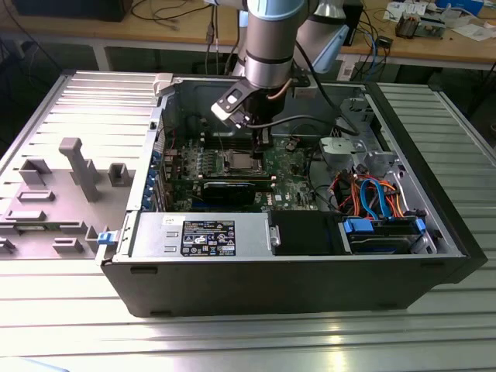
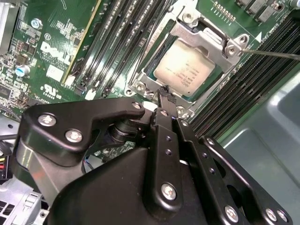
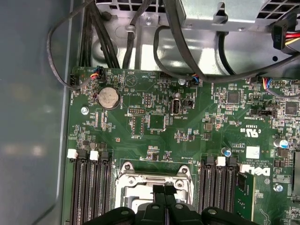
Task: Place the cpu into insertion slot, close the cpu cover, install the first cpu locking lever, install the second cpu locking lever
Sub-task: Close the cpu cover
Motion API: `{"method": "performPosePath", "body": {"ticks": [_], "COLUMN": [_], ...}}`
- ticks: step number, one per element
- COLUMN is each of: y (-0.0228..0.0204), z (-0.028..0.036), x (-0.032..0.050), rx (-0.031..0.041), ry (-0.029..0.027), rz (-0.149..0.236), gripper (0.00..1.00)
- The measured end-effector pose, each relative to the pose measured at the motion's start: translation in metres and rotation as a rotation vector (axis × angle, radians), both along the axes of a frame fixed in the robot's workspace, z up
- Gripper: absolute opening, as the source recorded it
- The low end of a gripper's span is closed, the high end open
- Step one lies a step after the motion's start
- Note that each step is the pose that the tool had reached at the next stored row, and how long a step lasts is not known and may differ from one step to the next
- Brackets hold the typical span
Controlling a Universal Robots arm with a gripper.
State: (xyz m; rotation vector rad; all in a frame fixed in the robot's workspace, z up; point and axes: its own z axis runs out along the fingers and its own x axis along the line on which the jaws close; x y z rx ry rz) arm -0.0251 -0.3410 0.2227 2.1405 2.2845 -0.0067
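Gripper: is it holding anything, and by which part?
Nothing seen held: the gripper is shut, tip by the cpu cover edge; the cpu sits under it.

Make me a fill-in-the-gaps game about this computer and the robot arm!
The motherboard is coloured ____.
Open or closed? The cpu cover, next to the gripper and lying over the cpu, is ____.
The silvery battery on the motherboard is shaped ____.
Missing words: green; closed; round.
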Motion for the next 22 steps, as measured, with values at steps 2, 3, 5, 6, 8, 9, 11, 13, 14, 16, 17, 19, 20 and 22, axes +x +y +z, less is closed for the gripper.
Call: {"method": "performPosePath", "body": {"ticks": [2,3,5,6,8,9,11,13,14,16,17,19,20,22], "y": [0.0,0.0001,0.0001,0.0001,0.0001,0.0001,0.0001,0.0001,0.0001,0.0001,0.0001,0.0001,0.0001,0.0001], "z": [-0.0007,-0.0009,-0.0011,-0.0011,-0.0011,-0.0011,-0.0011,-0.0011,-0.0011,-0.001,-0.0011,-0.0011,-0.0012,-0.0012], "x": [-0.0044,-0.0055,-0.0088,-0.0098,-0.0142,-0.016,-0.0173,-0.0208,-0.0222,-0.0252,-0.0259,-0.0278,-0.0288,-0.0303], "rx": [0.0001,0.0001,0.0002,0.0002,0.0001,0.0002,0.0001,0.0002,0.0002,0.0001,0.0002,0.0002,0.0002,0.0001], "ry": [0.0,0.0,-0.0001,-0.0002,-0.0009,-0.0014,-0.002,-0.003,-0.0032,-0.0033,-0.0033,-0.0034,-0.0033,-0.0033], "rz": [0.0,0.0,0.0,0.0,0.0,0.0,0.0,0.0,0.0,0.0,0.0,0.0,0.0,0.0], "gripper": [0.11,0.11,0.11,0.11,0.11,0.11,0.11,0.11,0.11,0.11,0.11,0.11,0.11,0.11]}}
